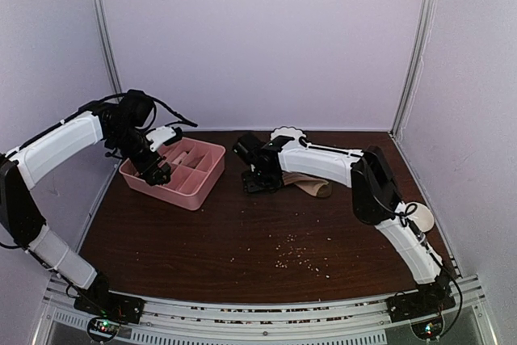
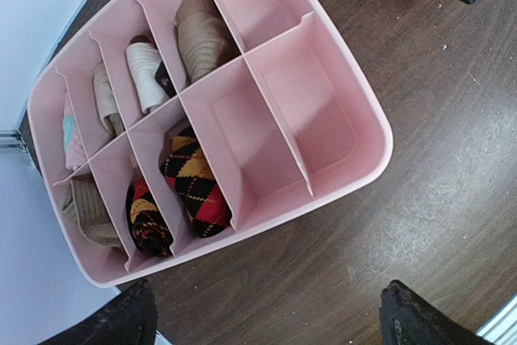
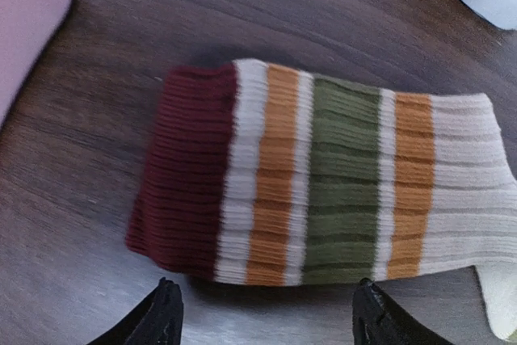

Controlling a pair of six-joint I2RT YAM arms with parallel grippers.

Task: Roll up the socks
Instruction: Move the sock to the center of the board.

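Note:
A beige ribbed sock (image 3: 323, 183) lies flat on the dark wood table. Its cuff is dark red with white, orange and green stripes. My right gripper (image 3: 266, 321) is open and empty, hovering just in front of the cuff, one finger toward each side of it. In the top view the right gripper (image 1: 260, 179) covers the cuff, and a tan sock end (image 1: 313, 187) sticks out to its right. I cannot tell the two socks apart there. My left gripper (image 2: 266, 325) is open and empty above the table by the pink tray's near edge (image 1: 153, 169).
The pink compartment tray (image 2: 323, 119) holds several rolled socks in its left cells; its right cells are bare. Its corner (image 3: 24, 14) lies left of the cuff. A white scalloped bowl (image 1: 287, 132) stands behind the right gripper. Crumbs (image 1: 291, 252) dot the table's middle.

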